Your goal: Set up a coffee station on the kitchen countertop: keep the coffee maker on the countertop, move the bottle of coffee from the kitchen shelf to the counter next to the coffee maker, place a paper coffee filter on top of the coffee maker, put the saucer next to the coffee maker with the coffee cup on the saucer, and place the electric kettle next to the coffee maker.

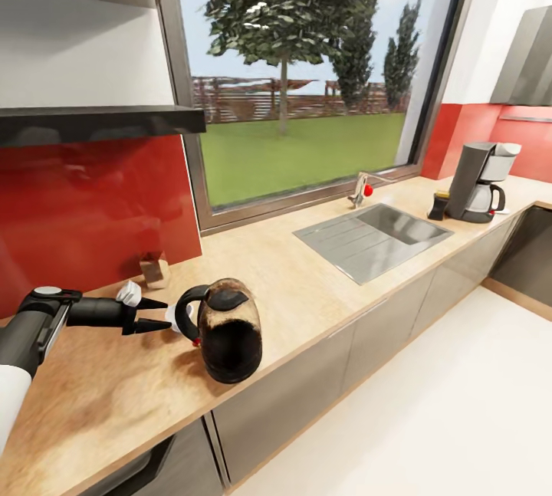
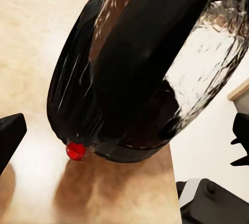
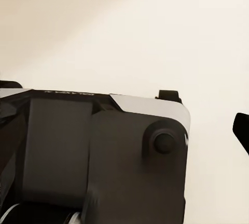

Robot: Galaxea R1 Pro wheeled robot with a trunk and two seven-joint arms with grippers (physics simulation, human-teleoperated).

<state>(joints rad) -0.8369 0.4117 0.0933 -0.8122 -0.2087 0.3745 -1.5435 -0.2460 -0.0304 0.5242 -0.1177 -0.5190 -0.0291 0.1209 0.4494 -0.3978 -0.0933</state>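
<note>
The electric kettle (image 1: pixel 228 333), dark brownish glass with a black handle, stands on the countertop (image 1: pixel 307 281) near its front edge. My left gripper (image 1: pixel 166 313) is open right beside the handle, its fingertips almost touching it. In the left wrist view the kettle (image 2: pixel 150 63) looms close ahead of the open left gripper (image 2: pixel 124 135). Far right stands the coffee maker (image 1: pixel 477 182), with the bottle of coffee (image 1: pixel 438 205) beside it. I cannot identify the small white piece (image 1: pixel 129 293) by my wrist, nor pick out saucer, coffee cup or paper coffee filter. My right gripper (image 3: pixel 124 130) hangs open over the floor.
An inset steel sink (image 1: pixel 373 237) with a tap lies between the kettle and the coffee maker. A small brownish object (image 1: pixel 154 270) stands against the red backsplash behind my left gripper. A dark shelf (image 1: pixel 100 122) juts out overhead. My own base (image 3: pixel 93 156) shows below the right arm.
</note>
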